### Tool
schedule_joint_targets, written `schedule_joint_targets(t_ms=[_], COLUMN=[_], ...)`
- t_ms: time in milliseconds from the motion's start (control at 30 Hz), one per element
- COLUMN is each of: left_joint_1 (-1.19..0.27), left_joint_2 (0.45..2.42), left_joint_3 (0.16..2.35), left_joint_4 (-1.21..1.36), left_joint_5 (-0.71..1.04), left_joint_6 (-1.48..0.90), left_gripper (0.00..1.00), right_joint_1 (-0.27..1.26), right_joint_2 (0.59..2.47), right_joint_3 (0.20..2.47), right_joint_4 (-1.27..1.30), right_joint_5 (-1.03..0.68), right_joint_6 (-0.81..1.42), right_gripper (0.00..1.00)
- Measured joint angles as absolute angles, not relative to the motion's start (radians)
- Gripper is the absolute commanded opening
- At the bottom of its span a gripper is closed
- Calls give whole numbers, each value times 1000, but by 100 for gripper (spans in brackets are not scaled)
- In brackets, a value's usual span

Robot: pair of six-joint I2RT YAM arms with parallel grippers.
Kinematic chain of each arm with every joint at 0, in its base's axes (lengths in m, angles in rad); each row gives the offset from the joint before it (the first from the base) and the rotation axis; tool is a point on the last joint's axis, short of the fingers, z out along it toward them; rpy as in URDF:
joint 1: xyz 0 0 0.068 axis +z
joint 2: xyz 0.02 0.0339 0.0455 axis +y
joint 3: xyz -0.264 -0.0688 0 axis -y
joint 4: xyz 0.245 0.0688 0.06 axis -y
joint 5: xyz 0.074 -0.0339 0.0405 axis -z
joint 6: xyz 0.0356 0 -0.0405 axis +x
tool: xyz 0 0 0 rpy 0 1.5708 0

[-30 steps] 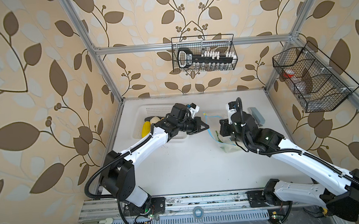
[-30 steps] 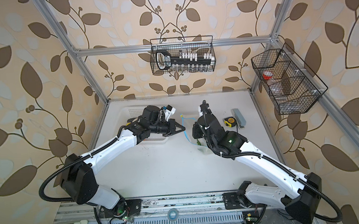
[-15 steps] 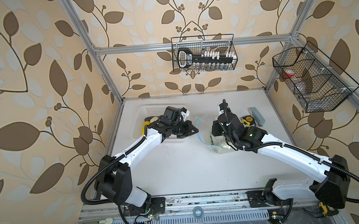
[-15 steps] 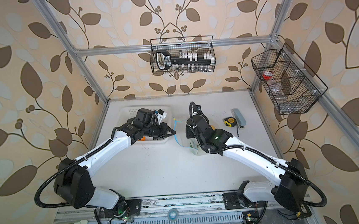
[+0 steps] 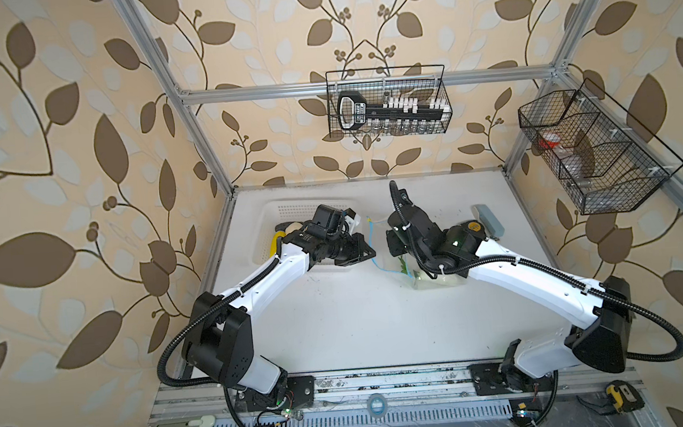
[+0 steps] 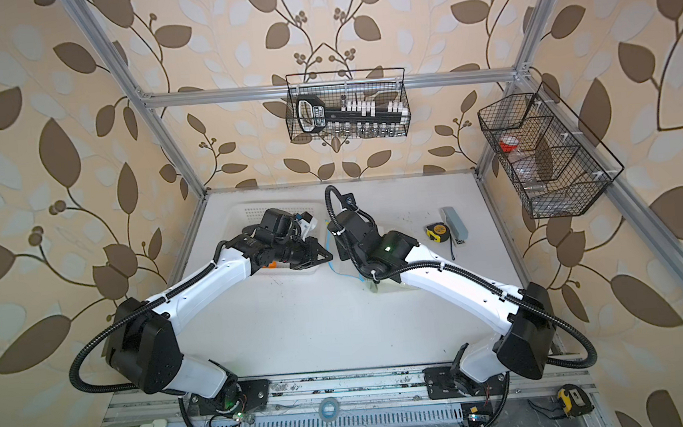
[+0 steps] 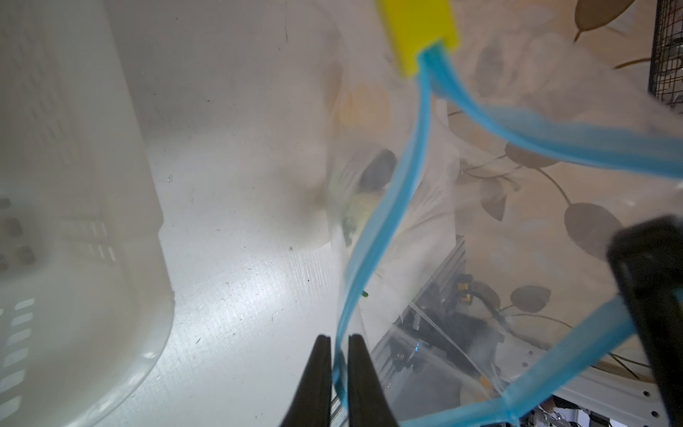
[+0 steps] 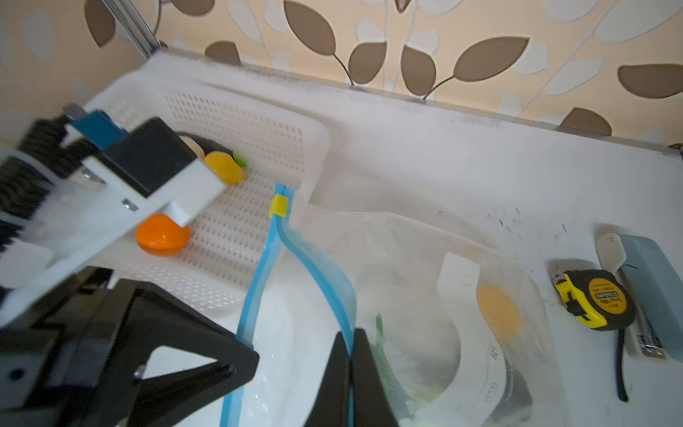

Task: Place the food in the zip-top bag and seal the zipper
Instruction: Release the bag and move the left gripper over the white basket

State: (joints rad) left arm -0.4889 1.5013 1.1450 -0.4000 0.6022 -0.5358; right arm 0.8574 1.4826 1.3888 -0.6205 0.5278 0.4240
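1. Left tool [image 7: 339, 340]: fingers nearly together, a slim gap between them; one lip of the zipper [image 7: 388, 192] runs through that gap; I cannot tell whether it is clamped or merely threaded.
2. Right tool [image 8: 351, 336]: fingers pressed together on the other lip of the zipper; no gap visible between them.
3. Zip-top bag [image 8: 406, 251]: rests on the counter [image 5: 339, 314] just beside the white basket [image 8: 240, 122], between my two tools; the two blue lips part from the yellow slider [image 8: 278, 206], so the mouth stands open.
4. Contents of the bag: a yellow-orange fruit [image 8: 497, 314] against the far wall; a green leaf [image 8: 380, 332] close to my right tool; a dark item [image 8: 517, 392] low down, too blurred to name; the white label [image 8: 458, 281] bends across the clear wall.
5. Contents of the basket: an orange [image 8: 162, 236] and a lemon [image 8: 224, 168] lie on its perforated floor, apart from each other.
6. Counter beyond the bag: a tape measure [image 8: 595, 297] just beside a grey stapler [image 8: 650, 277]; both well apart from the basket.
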Motion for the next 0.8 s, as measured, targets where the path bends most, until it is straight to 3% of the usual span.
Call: schedule_joint_targets(t_ms=[233,533,800], left_joint_1=[-482,-482,-465], left_joint_2=[1515,1509,1489], left_joint_3=[1176,1177,1214], left_joint_4=[-413,-457,-534], left_joint_5=[591,517,340], left_joint_6=[-517,-485,-463], left_gripper=[18,62,68], right_joint_1=[884,890,890], right_joint_2=[1556,1557,1580], right_joint_3=[1496,1498,1507], right_joint_4=[-747,-770,-767], right_joint_5=[551,554,553], right_joint_6=[380,376,368], right_gripper=[0,0,0])
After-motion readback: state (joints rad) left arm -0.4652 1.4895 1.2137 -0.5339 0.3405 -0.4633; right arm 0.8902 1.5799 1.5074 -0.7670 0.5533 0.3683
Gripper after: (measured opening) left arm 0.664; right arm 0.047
